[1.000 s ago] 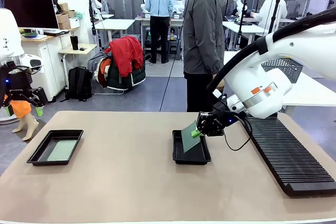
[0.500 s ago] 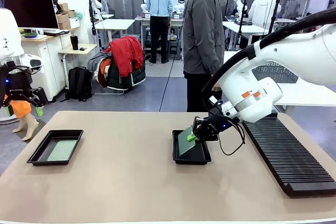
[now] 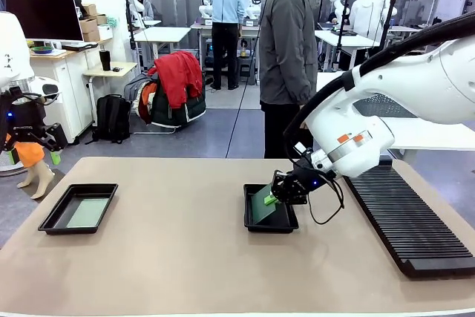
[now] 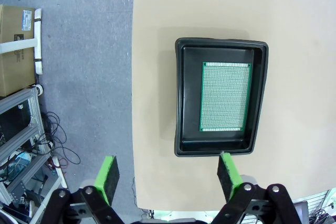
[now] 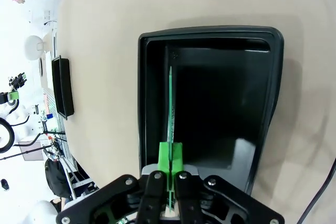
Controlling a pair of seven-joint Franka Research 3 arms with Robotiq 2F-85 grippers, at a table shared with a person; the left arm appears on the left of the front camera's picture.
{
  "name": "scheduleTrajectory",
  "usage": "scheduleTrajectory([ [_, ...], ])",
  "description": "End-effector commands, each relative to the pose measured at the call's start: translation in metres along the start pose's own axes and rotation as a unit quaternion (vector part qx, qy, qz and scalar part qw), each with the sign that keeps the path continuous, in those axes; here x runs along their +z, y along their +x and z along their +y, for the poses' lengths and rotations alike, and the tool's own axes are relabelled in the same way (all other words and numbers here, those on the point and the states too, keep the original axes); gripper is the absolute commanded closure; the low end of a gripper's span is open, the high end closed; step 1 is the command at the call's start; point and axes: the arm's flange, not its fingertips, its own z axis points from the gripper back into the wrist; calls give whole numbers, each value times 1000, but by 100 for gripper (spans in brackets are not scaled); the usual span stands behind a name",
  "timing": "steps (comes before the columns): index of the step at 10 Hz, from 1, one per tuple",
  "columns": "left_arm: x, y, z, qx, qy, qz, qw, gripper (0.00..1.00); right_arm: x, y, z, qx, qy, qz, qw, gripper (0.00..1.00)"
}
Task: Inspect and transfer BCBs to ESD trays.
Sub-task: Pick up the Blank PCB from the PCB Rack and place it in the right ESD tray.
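while the right gripper (image 3: 273, 198) pinches a green board (image 3: 263, 203) tilted over the middle tray (image 3: 270, 225), the left gripper (image 4: 168, 174) hangs spread wide, empty, above the left tray (image 4: 181, 98) holding another board (image 4: 224, 96).

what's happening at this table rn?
The right claw is shut on a green BCB, holding it tilted over the middle ESD tray, not yet lying flat. The left tray already holds a BCB flat on its floor; the left claw hangs open above it. A person stands at the far side.
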Motion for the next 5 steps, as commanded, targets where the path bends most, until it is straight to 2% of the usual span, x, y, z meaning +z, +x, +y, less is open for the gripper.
scheduleTrajectory([
  [1,-1,-1,0,0,-2,-1,1000,0,2,0,1,2,0,-1,1000,98],
  [5,-1,-1,0,0,-2,-1,1000,0,2,0,1,2,0,-1,1000,98],
])
